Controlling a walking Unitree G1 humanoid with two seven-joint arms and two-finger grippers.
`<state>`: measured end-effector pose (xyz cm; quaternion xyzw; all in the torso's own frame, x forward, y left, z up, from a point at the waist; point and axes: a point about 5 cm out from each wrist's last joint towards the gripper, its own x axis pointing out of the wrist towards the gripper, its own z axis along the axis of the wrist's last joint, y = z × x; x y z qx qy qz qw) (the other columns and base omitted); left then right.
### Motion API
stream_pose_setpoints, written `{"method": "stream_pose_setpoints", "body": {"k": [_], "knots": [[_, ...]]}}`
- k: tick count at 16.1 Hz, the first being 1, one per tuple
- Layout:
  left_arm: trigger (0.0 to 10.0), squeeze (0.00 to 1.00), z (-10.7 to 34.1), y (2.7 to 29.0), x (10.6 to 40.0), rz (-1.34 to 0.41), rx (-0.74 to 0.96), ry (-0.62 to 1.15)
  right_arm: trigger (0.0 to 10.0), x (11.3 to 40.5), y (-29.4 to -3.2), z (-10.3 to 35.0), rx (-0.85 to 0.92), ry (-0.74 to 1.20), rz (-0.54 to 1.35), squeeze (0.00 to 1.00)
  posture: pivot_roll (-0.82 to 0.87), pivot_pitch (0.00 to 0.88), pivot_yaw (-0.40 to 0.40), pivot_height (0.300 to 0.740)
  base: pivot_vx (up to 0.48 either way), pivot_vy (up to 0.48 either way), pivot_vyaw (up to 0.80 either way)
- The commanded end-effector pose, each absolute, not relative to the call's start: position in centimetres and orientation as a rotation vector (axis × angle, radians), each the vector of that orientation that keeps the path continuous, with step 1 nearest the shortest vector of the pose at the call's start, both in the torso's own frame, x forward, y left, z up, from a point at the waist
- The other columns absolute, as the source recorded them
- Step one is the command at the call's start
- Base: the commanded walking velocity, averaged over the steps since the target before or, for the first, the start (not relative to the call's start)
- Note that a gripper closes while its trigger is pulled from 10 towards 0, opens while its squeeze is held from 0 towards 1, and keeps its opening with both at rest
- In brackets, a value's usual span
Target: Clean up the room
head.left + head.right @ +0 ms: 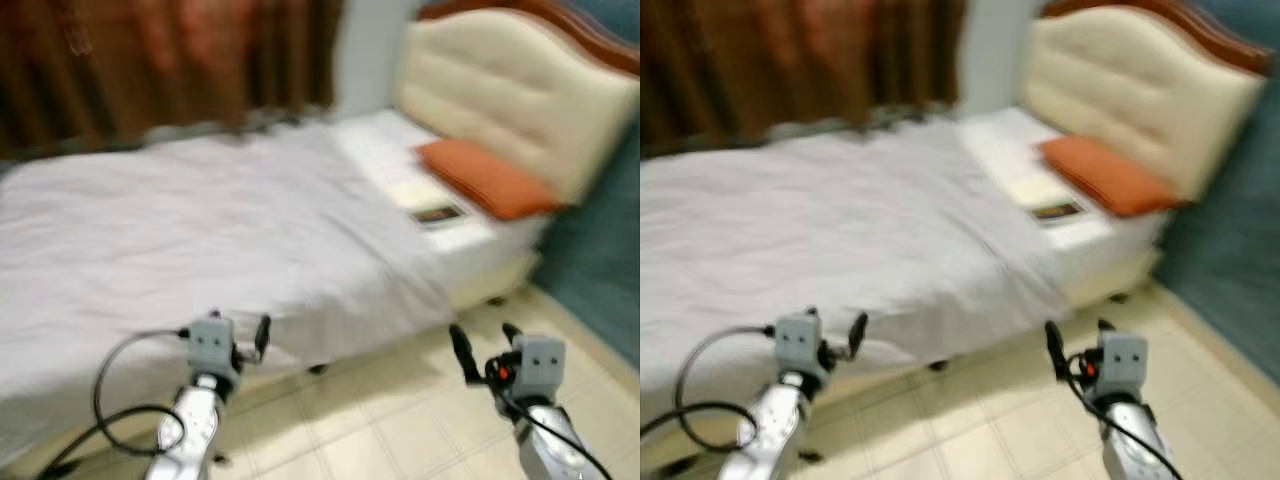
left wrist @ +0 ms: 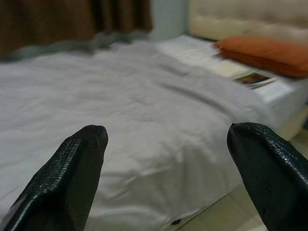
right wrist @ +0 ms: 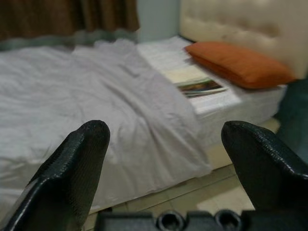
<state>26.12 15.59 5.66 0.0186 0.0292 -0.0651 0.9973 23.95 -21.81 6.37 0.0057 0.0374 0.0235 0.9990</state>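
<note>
My left pincer (image 1: pixel 238 338) hangs released, its two black fingers (image 2: pixel 67 178) spread wide with nothing between them, held low at about 7 o'clock in my head view, just at the near edge of the bed. My right pincer (image 1: pixel 482 352) is likewise released and empty, fingers (image 3: pixel 72 168) well apart, at about 5 o'clock over the pale tiled floor (image 1: pixel 400 420) beside the bed. A black cable (image 1: pixel 120 390) loops off my left forearm. Ahead of both pincers, from 9 o'clock across to the centre, lies the bed (image 1: pixel 200 230), covered by a rumpled light grey blanket (image 3: pixel 86 106) that drapes over the near side down toward the floor. Toward 2 o'clock the blanket ends and the white sheet (image 1: pixel 385 150) shows at the head of the bed. On that sheet lies an orange pillow (image 1: pixel 487 176), close against the cream padded headboard (image 1: pixel 510 90) with its brown wooden rim. Just beside the pillow, on its near side, lies a magazine (image 3: pixel 199 87) with a colourful cover, flat on the sheet, with a pale sheet of paper (image 1: pixel 418 192) touching it. Brown curtains (image 1: pixel 150 60) hang behind the bed from 10 to 12 o'clock. The head views are blurred.
</note>
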Motion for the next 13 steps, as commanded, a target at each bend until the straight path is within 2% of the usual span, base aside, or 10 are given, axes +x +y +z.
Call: {"method": "stream_pose_setpoints", "body": {"k": [1,5,8,11,13], "knots": [[10.0,0.00,5.9,15.5,26.2,-0.135,0.051,0.056,10.0,24.2,-20.9,6.6,0.024,0.072,0.084,0.00,-0.06,0.000,-0.019,0.740,0.000,0.000,-0.74],[10.0,0.00,5.8,14.9,27.2,-0.151,0.060,0.081,10.0,25.3,-20.4,6.7,0.029,0.071,0.095,0.00,-0.06,0.000,-0.014,0.740,0.000,-0.480,-0.74],[10.0,0.00,4.4,15.2,27.2,-0.137,0.103,0.180,10.0,24.9,-20.9,6.2,0.027,0.087,0.077,0.00,-0.08,0.000,-0.003,0.740,0.000,0.000,-0.74],[10.0,0.00,5.9,14.3,27.2,-0.209,0.036,0.072,10.0,24.2,-21.5,6.2,0.012,0.068,0.045,0.00,-0.09,0.000,-0.003,0.740,0.000,0.000,-0.74],[10.0,0.00,5.9,14.3,27.2,-0.209,0.036,0.072,10.0,24.2,-21.5,6.2,0.012,0.068,0.045,0.00,-0.09,0.000,-0.003,0.740,0.000,0.000,-0.74]]}}
